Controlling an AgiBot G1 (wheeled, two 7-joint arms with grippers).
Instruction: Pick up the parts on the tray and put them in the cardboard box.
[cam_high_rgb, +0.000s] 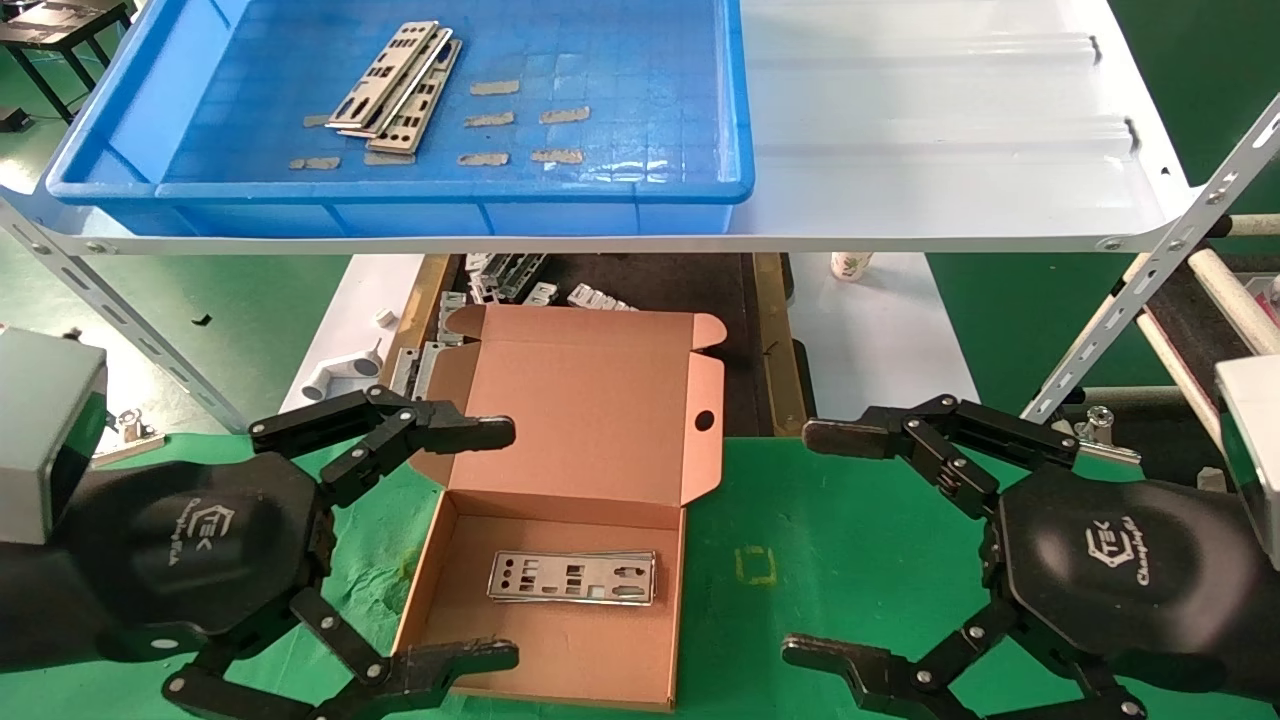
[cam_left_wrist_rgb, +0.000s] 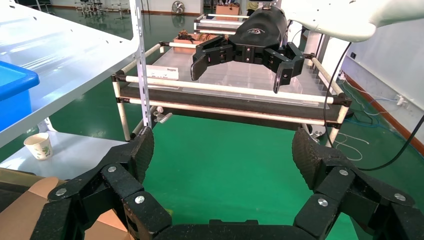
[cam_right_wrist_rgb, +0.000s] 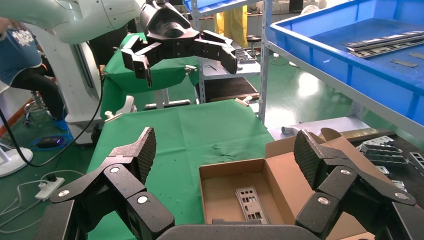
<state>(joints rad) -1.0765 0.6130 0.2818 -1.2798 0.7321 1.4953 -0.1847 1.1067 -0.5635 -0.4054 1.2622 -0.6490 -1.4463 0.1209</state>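
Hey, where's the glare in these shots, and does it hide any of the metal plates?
Head view: overhead lights wash out the white sheet-metal shelf, with mild sheen on the bright-blue plastic tray; the silver-grey punched metal plates stay readable. Right wrist view: the plate in the brown cardboard box is evenly lit. Left wrist view: shelf glare only.

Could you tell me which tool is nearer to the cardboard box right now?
Left. The left tool hangs open at the cardboard box, straddling its left wall; the right tool is open, off to the box's right over green cloth.
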